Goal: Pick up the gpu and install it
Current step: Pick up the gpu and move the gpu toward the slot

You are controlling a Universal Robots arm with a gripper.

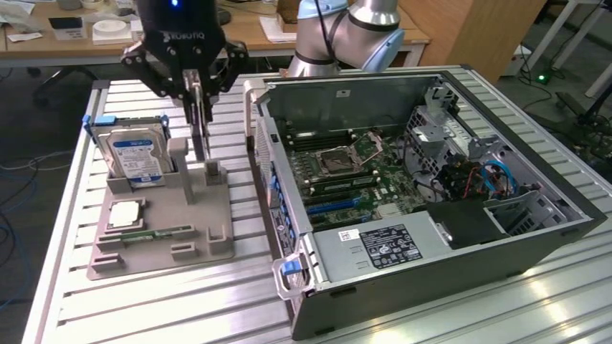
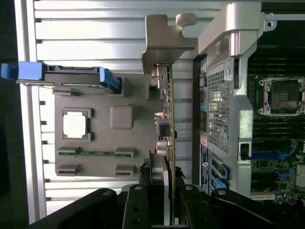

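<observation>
The gpu (image 1: 199, 122) is a thin dark card seen edge-on, hanging upright with its lower end just above a post of the grey parts holder (image 1: 191, 236). My gripper (image 1: 195, 89) is shut on its upper part, a finger on each face. In the wrist view the gpu (image 2: 168, 114) runs as a slim line from its silver bracket (image 2: 167, 43) down into my gripper (image 2: 167, 183). It hangs between the holder (image 2: 100, 138) and the open computer case (image 2: 228, 109).
On the holder stand a silver hard drive (image 1: 134, 158) in a blue-tabbed frame, a CPU (image 1: 125, 213) and a green memory stick (image 1: 158, 233). The open case (image 1: 535, 236) at the exterior view's right shows the motherboard (image 1: 345, 172) and power supply (image 1: 383, 247). A slatted metal table (image 1: 172, 308) carries everything.
</observation>
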